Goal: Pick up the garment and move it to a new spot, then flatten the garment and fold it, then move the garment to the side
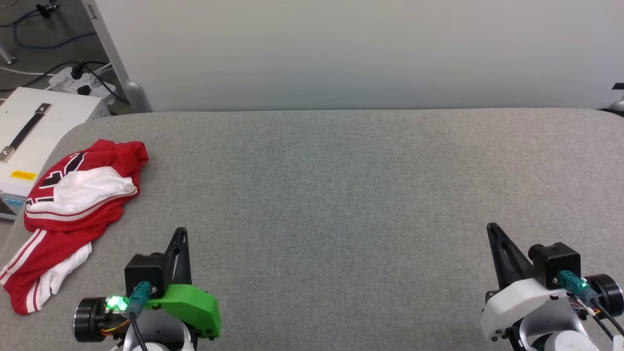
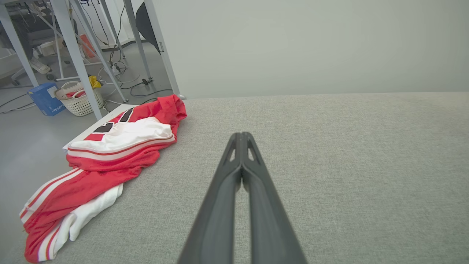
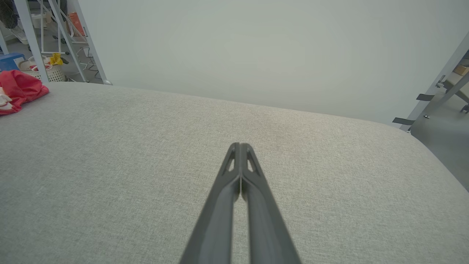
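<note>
The garment (image 1: 73,214), a red jersey with white sleeves, striped trim and a partly visible black print, lies crumpled at the left edge of the grey table (image 1: 341,195); its lower end droops over that edge. In the left wrist view the garment (image 2: 106,161) sits to the left of my left gripper (image 2: 242,136), which is shut and empty. My left gripper (image 1: 181,231) hovers near the table's front, to the right of the garment and apart from it. My right gripper (image 1: 491,227) is shut and empty at the front right. The right wrist view catches the garment (image 3: 18,91) at far left, beyond my right gripper (image 3: 240,146).
A white box with a black handle (image 1: 34,141) stands beside the table's left edge, with a power strip and cables (image 1: 83,80) behind it. A pale wall panel (image 1: 341,48) runs along the far edge. A laundry basket (image 2: 78,99) sits on the floor.
</note>
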Controlling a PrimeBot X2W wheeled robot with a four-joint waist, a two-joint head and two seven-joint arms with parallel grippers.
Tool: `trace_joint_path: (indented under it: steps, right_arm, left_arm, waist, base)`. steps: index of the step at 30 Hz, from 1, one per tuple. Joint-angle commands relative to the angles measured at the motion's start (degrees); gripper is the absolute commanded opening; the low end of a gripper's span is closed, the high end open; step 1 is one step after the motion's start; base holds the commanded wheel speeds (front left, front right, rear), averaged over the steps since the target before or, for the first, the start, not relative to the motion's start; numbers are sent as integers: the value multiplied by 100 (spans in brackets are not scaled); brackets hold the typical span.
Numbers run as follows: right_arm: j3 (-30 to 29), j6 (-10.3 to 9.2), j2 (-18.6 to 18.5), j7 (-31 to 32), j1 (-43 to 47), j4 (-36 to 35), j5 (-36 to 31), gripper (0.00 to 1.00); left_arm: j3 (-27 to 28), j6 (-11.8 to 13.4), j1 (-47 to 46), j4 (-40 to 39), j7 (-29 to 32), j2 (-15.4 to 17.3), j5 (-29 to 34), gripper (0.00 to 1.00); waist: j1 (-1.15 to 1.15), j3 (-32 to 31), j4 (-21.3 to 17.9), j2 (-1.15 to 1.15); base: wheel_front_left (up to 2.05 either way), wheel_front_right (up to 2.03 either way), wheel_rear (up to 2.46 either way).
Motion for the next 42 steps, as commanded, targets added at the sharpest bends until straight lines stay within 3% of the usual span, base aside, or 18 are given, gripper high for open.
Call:
trace_joint_path:
  steps: [1,42]
  right_arm:
    - [-2,0,0,-3,1,0,4,100]
    - [-204,-1,0,-491,128,-263,718,100]
  left_arm:
    - [0,1,1,0,-1,1,-3,100]
    - [-119,137,-45,-19,-497,-8,-307,100]
  waist:
    - [0,0,0,0]
    - [0,20,6,0]
  base:
    - [0,0,0]
    - [0,0,0]
